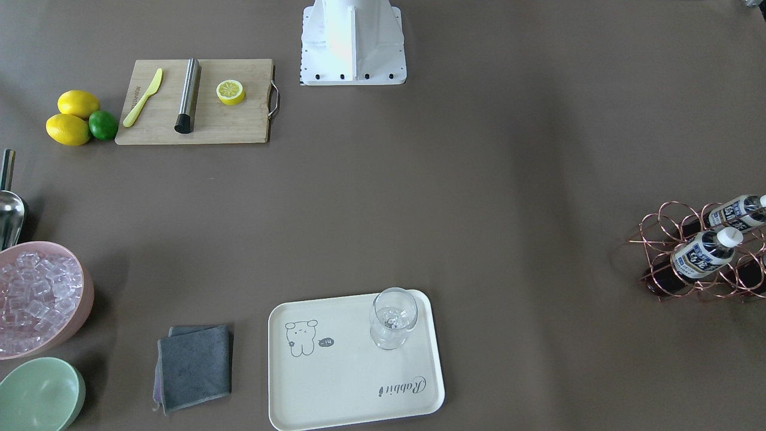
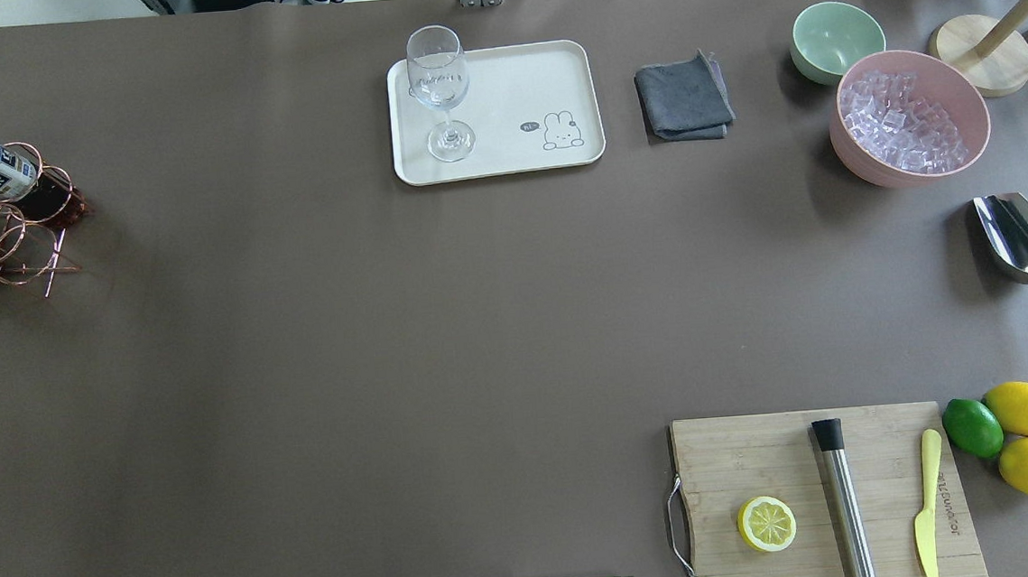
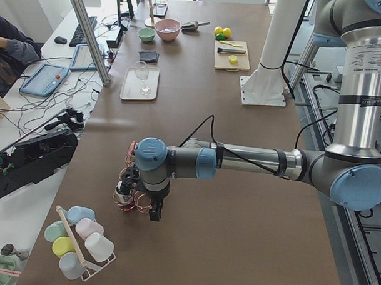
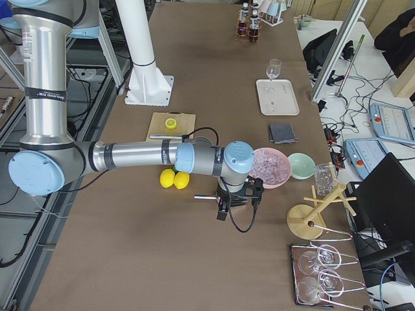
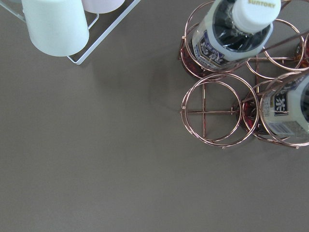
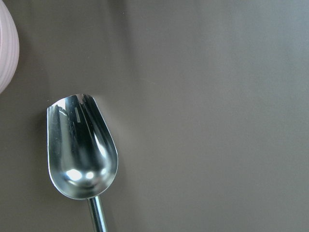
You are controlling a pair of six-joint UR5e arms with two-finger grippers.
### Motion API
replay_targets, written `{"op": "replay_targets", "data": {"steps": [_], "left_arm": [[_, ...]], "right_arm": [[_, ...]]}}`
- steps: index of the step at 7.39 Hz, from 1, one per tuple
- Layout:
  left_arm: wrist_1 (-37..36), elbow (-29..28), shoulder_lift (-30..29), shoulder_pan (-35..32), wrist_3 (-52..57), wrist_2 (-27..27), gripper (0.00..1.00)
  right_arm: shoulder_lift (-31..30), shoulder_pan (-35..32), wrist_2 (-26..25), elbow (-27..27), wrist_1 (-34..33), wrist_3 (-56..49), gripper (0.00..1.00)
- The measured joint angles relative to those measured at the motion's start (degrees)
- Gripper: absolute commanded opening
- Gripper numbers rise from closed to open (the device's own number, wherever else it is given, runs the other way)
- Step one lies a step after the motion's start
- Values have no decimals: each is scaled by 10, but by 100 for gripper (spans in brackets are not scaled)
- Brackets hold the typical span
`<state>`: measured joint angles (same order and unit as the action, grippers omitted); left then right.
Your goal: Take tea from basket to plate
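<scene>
1. One bottle of tea (image 1: 703,254) and a second bottle (image 1: 739,212) stand upright in the rings of one copper wire basket (image 5: 203,112), at the table's end on the robot's left. A third sits at the frame's edge.
2. One cream tray (image 1: 347,383) lies well apart from the basket and bears one upright wine glass (image 1: 392,317).
3. The left gripper (image 3: 144,206) hangs just over the basket. Its fingers are apart.
4. The right gripper (image 4: 237,204) hangs over one steel scoop (image 6: 82,150) beside one pink bowl (image 2: 971,103) of ice. Its fingers are apart too.
5. One wooden board (image 1: 197,123) carries one half lemon (image 1: 230,92), one yellow knife (image 1: 143,97) and one steel tube (image 1: 188,94).
6. Beside the board lie two whole lemons (image 1: 78,103) and one lime (image 1: 103,125).
7. One grey cloth (image 1: 194,366) and one green bowl (image 1: 39,395) sit near the tray's end.
</scene>
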<state>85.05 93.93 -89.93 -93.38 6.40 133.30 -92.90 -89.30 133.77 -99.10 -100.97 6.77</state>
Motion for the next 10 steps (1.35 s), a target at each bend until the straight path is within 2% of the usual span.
{"op": "replay_targets", "data": {"steps": [10], "left_arm": [[3,-4,9,3,12,1,98]], "right_arm": [[0,0,1,1,0,-1,100]]}}
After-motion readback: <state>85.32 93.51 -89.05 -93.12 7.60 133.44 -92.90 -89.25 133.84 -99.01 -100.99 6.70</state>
